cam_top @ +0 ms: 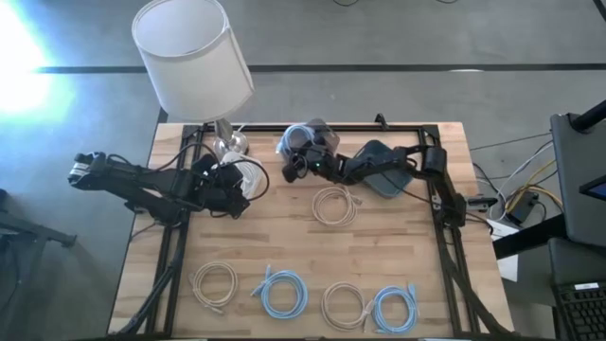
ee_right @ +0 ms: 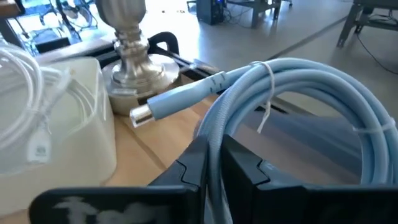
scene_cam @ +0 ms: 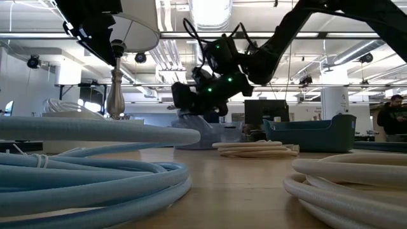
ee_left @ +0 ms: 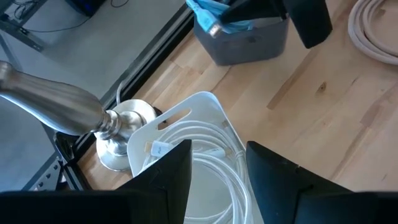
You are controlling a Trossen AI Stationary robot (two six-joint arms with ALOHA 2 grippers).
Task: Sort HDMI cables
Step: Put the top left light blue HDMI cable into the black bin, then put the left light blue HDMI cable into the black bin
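My right gripper (ee_right: 214, 171) is shut on a light blue HDMI cable coil (ee_right: 298, 99) at the grey bin (ee_left: 249, 43) by the table's far edge. The coil's plug (ee_right: 143, 113) points toward the lamp base (ee_right: 134, 62). My left gripper (ee_left: 217, 186) hangs open above a white bin (ee_left: 208, 106) that holds white cables (ee_left: 205, 149); it touches nothing. A beige coil (cam_top: 333, 206) lies flat mid-table. Two beige coils (cam_top: 215, 282) and two light blue coils (cam_top: 282, 292) lie along the near edge. My right gripper pinches several strands of the light blue coil, at the part of the loop nearest the wrist (ee_right: 217, 134), between its two fingers. The fingers come from the table's right, nearly level and slanting a little down. The coil reaches out ahead of the fingers over the grey bin; whether it rests on the bin I cannot tell.
A lamp with a white shade (cam_top: 194, 57) stands at the far left on a metal base (cam_top: 230, 142), close to the white bin. A dark teal bin (cam_top: 383, 175) sits under the right arm. A black frame (cam_top: 284, 126) borders the table.
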